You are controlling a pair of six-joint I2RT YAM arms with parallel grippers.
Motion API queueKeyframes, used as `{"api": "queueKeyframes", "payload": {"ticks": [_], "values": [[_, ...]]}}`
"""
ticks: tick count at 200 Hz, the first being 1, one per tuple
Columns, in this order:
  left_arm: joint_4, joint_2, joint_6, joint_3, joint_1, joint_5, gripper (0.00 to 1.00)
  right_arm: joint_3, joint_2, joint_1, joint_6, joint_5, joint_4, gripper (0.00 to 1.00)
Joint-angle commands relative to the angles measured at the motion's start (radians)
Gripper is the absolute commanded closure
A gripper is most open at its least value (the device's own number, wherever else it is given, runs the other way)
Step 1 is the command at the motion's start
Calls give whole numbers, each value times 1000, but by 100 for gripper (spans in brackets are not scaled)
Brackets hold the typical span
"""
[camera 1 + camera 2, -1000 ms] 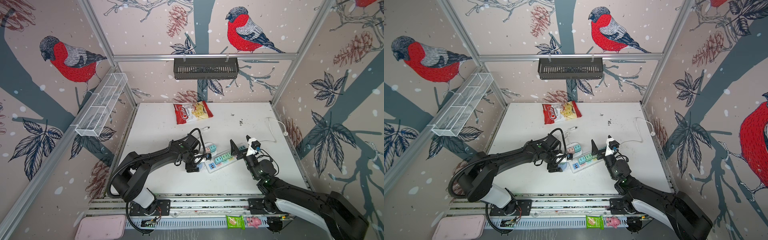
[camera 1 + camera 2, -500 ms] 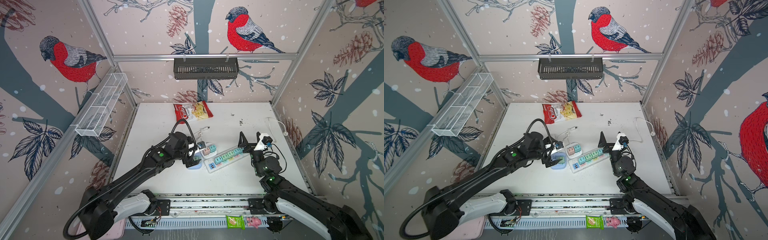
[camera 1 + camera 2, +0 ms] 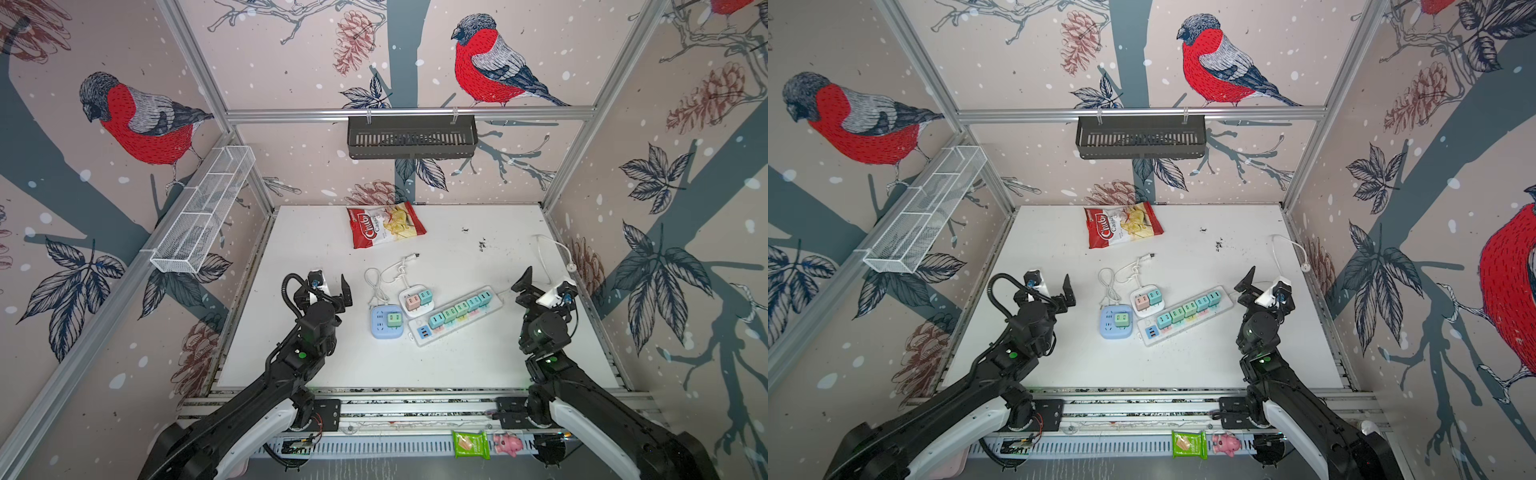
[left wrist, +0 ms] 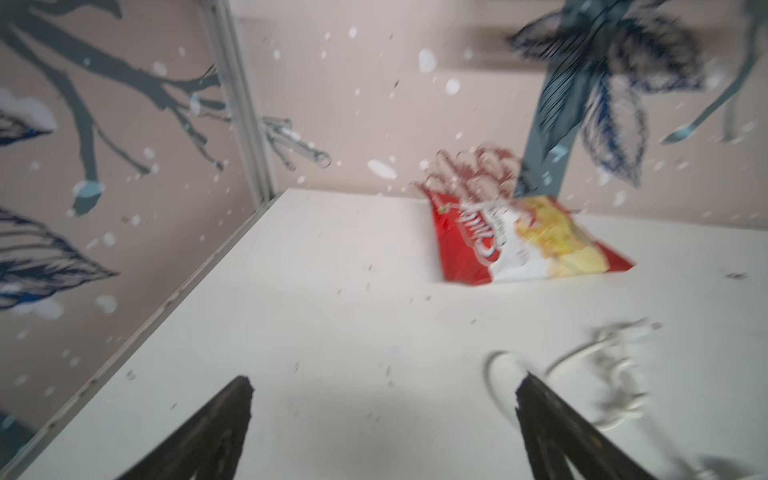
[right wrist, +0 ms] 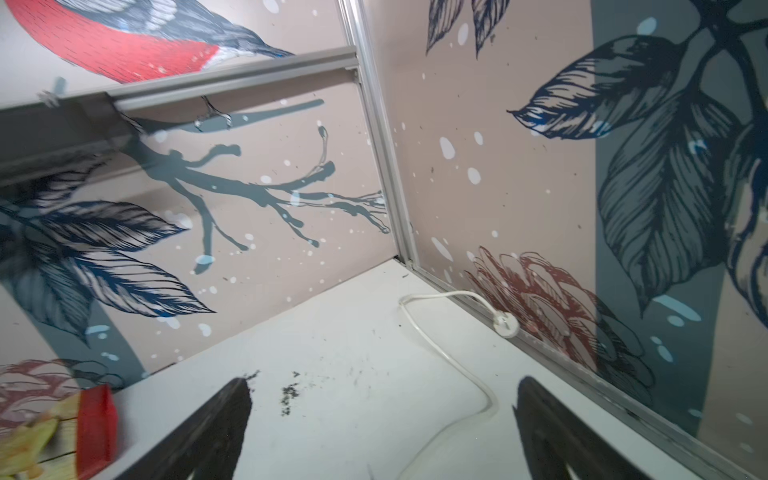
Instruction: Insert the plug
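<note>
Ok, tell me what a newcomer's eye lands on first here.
The bold red bullfinch wallpaper on every wall dominates. Mid-table, a long power strip carries a row of teal plugs, beside a blue socket cube; a red chip bag lies at the back. The left gripper and right gripper flank them, open and empty.

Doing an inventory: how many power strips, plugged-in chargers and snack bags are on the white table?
Power strips: 3
Plugged-in chargers: 8
Snack bags: 1
Total: 12
</note>
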Motion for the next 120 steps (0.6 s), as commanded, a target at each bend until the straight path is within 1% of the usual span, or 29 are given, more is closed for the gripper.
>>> {"api": "queueKeyframes", "payload": {"ticks": [1,13,22,33,44,53,59,62,74,82,104,120], "values": [[344,30,77,-53,14,-190,3,-4,82,-63,50,-9,17,0],[375,31,170,-64,34,-86,3,10,166,-104,63,-41,37,0],[406,47,209,-75,48,-49,3,29,238,-126,67,-65,47,0],[423,92,197,-79,80,-29,3,48,327,-142,63,-64,82,0],[439,162,173,-76,133,4,3,51,407,-149,57,-47,148,0],[459,235,173,-70,163,15,3,43,458,-159,39,-65,253,0],[494,293,175,-71,182,17,3,39,468,-161,11,-109,301,0],[543,324,185,-74,192,23,3,44,491,-160,-1,-124,302,0],[707,438,270,-73,195,-23,4,105,525,-157,-3,-132,209,0],[779,479,329,-77,194,3,3,135,543,-159,-8,-145,170,0],[865,541,392,-78,194,83,4,148,562,-159,-37,-161,174,0],[921,580,416,-76,196,120,4,118,555,-160,-76,-155,246,0]]}}
